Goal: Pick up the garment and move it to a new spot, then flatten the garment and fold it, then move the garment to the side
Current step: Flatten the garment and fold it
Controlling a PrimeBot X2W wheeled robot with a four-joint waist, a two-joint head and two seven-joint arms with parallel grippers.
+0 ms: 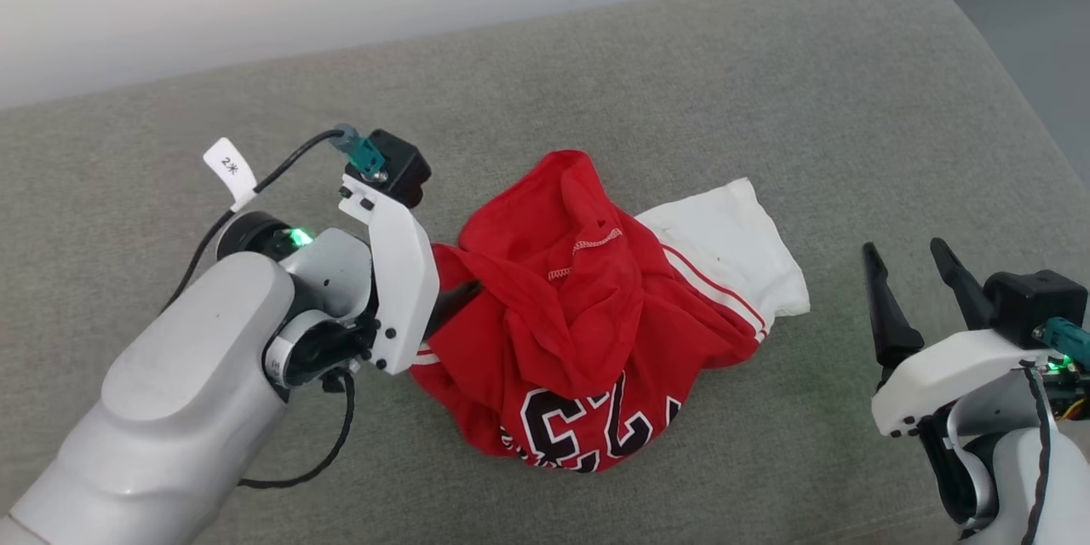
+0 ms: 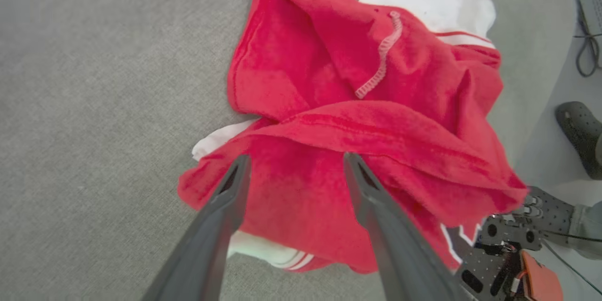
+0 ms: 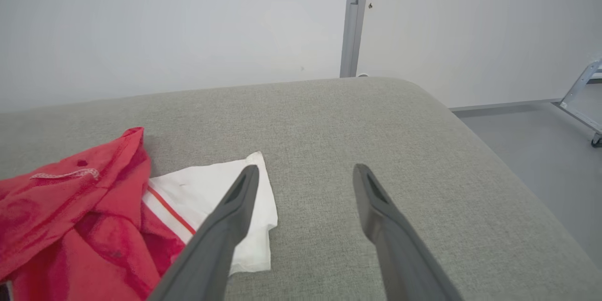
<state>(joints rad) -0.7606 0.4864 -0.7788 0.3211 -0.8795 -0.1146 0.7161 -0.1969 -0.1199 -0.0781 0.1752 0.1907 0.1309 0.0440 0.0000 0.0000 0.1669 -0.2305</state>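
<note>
Two claws stand with fingers spread, holding nothing. The left claw (image 2: pixel 294 162) noses in at the garment's (image 1: pixel 579 315) 9 o'clock edge, its fingers apart over a red fold; I cannot tell whether they touch it. The garment lies crumpled in the middle of the grey cushion (image 1: pixel 681 85), with a white sleeve (image 1: pixel 732 238) at 2 o'clock and numerals at 6. It looks light and limp and will likely sag when lifted, so a bunched fold or hem seems the best place to pinch. The right claw (image 1: pixel 903 251) sits at 4 o'clock, well apart.
</note>
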